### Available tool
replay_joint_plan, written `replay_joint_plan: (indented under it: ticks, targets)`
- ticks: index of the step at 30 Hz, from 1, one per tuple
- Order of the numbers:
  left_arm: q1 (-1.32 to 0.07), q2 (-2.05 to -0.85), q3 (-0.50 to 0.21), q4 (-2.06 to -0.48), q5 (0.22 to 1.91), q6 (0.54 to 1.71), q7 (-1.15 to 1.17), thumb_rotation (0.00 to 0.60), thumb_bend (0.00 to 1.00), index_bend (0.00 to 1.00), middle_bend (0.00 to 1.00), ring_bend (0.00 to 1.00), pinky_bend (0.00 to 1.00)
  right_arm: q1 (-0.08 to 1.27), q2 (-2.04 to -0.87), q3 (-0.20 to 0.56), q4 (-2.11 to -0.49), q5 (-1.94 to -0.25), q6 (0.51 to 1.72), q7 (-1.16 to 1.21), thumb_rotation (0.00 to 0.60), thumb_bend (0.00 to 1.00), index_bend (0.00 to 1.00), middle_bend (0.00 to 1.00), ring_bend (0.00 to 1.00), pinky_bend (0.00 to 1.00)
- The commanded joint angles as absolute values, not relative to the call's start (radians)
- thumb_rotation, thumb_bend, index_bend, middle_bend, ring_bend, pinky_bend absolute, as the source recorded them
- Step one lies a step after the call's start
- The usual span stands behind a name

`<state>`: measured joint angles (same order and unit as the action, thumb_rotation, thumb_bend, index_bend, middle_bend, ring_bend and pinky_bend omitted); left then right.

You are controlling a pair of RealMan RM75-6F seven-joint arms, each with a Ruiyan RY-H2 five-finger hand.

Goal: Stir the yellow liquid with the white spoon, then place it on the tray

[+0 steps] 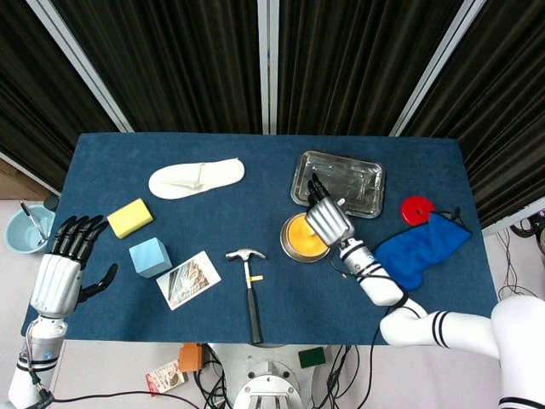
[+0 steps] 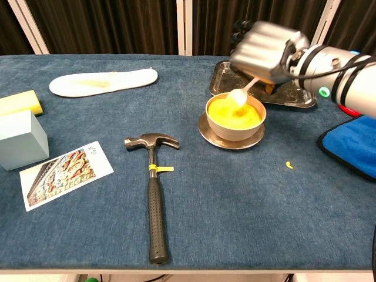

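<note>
My right hand (image 2: 267, 47) (image 1: 326, 220) holds the white spoon (image 2: 241, 95) above the far rim of the bowl (image 2: 235, 120), tip pointing down over the yellow liquid (image 2: 231, 113) (image 1: 301, 233). The spoon is out of the liquid. In the head view the hand hovers between the bowl and the metal tray (image 1: 362, 181) (image 2: 299, 100) and hides the spoon. My left hand (image 1: 66, 264) hangs off the table's left edge, fingers spread, holding nothing.
A hammer (image 2: 154, 194) lies left of the bowl. A picture card (image 2: 63, 173), light blue block (image 2: 20, 138), yellow sponge (image 2: 20, 103) and white slipper (image 2: 106, 80) fill the left side. A blue cloth (image 1: 421, 247) and red disc (image 1: 417, 209) lie right. An orange drop (image 2: 289, 165) marks the table top.
</note>
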<state>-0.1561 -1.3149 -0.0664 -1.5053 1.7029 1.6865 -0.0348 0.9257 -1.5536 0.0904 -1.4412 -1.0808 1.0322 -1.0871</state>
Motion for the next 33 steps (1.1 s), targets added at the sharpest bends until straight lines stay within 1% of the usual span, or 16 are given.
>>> replay_joint_plan:
  ticks: [1,5,8,9,13,17,19,22,24,27,29,33]
  targets:
    - [-0.159,-1.31,-0.067,-1.516,1.707,1.684,-0.025,0.575,0.28,0.13,0.11,0.09,0.09,0.91,-1.53,0.11,-1.455,-1.086,1.033,-1.026,0.6,0.48,0.79,0.31,0.08,0.0]
    - [-0.16,-1.307,-0.066,-1.525,1.709,1.681,-0.017,0.565,0.28,0.13,0.11,0.09,0.09,0.909,-1.517,0.116,-1.467,-1.096,1.031,-0.993,0.6,0.48,0.79,0.31,0.08,0.0]
    - [-0.158,-1.304,-0.065,-1.526,1.709,1.681,-0.015,0.568,0.28,0.13,0.11,0.09,0.09,0.925,-1.503,0.099,-1.467,-1.13,1.024,-1.036,0.6,0.48,0.79,0.31,0.08,0.0]
    - [-0.158,-1.304,-0.064,-1.527,1.71,1.682,-0.015,0.568,0.28,0.13,0.11,0.09,0.09,0.934,-1.497,0.088,-1.467,-1.144,1.021,-1.069,0.6,0.48,0.79,0.31,0.08,0.0]
    - [-0.155,-1.307,-0.063,-1.527,1.714,1.69,-0.017,0.567,0.28,0.13,0.11,0.09,0.09,0.99,-1.488,0.022,-1.444,-1.256,1.019,-1.32,0.6,0.48,0.78,0.3,0.08,0.0]
    - [-0.15,-1.311,-0.059,-1.521,1.715,1.695,-0.018,0.575,0.28,0.13,0.11,0.09,0.09,1.039,-1.501,-0.013,-1.43,-1.306,0.986,-1.533,0.6,0.48,0.78,0.3,0.08,0.0]
    - [-0.144,-1.311,-0.057,-1.517,1.712,1.698,-0.019,0.581,0.28,0.13,0.11,0.09,0.09,1.053,-1.511,-0.024,-1.423,-1.31,0.965,-1.603,0.6,0.48,0.78,0.3,0.08,0.0]
    - [-0.137,-1.311,-0.057,-1.511,1.706,1.707,-0.027,0.57,0.28,0.13,0.11,0.09,0.09,1.067,-1.525,-0.025,-1.419,-1.293,0.935,-1.663,0.6,0.48,0.77,0.3,0.08,0.0]
    - [-0.134,-1.313,-0.056,-1.506,1.703,1.708,-0.031,0.575,0.28,0.13,0.11,0.09,0.09,1.076,-1.533,-0.025,-1.415,-1.289,0.923,-1.691,0.6,0.48,0.77,0.3,0.08,0.0]
    - [-0.133,-1.322,-0.054,-1.497,1.698,1.704,-0.037,0.579,0.28,0.13,0.11,0.09,0.09,1.09,-1.545,-0.028,-1.404,-1.291,0.912,-1.739,0.6,0.48,0.77,0.3,0.08,0.0]
    - [-0.132,-1.328,-0.055,-1.491,1.693,1.702,-0.044,0.567,0.28,0.13,0.11,0.09,0.09,1.097,-1.55,-0.034,-1.397,-1.293,0.904,-1.774,0.6,0.48,0.77,0.3,0.08,0.0]
    - [-0.132,-1.333,-0.061,-1.484,1.688,1.704,-0.051,0.571,0.28,0.13,0.11,0.09,0.09,1.096,-1.564,-0.032,-1.387,-1.262,0.905,-1.822,0.6,0.48,0.77,0.31,0.06,0.0]
